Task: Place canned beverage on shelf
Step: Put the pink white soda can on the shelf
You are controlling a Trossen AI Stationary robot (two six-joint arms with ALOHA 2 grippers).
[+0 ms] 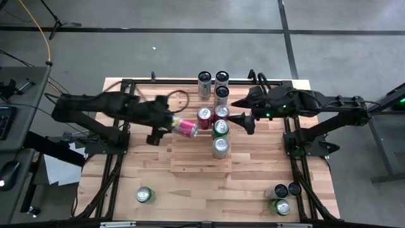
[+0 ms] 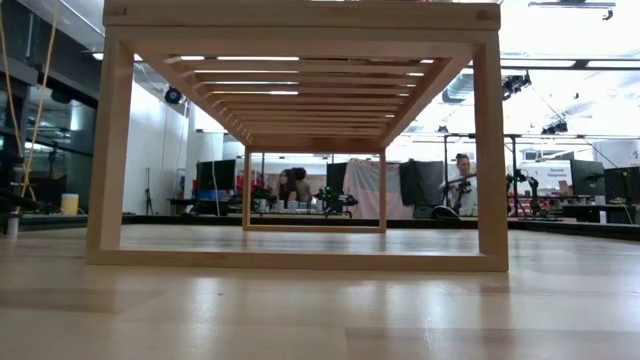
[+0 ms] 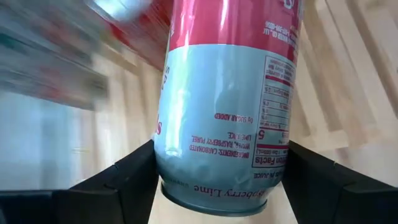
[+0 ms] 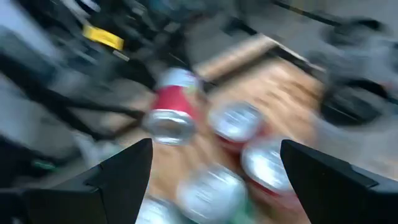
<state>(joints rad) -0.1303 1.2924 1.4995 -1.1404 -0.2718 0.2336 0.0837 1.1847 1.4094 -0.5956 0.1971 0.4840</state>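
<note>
Shelf (image 1: 199, 161): pale slatted rack mid-table; its near left part is bare, its right side carries cans.
Pink can (image 1: 185, 128): tilted on its side over the middle of the shelf's left side, between the fingers of the left gripper (image 1: 172, 124).
Left gripper fingers: one on each side of the pink can's lower body in the left wrist view; contact on both sides looks close but cannot be confirmed.
Right gripper (image 1: 243, 121): beside the can rows on their right, fingers spread wide, nothing between them.
Cans on shelf: two red (image 1: 204, 116), a green (image 1: 220, 127), a silver-topped one (image 1: 220, 147), standing close together right of the pink can.
Far edge: three white cans (image 1: 204, 83) upright.
Near corners: a green can (image 1: 145, 195) left; a small cluster (image 1: 280, 197) right.
Hard to make out: right wrist view blurred; low view shows only the shelf's frame (image 2: 296, 140).
</note>
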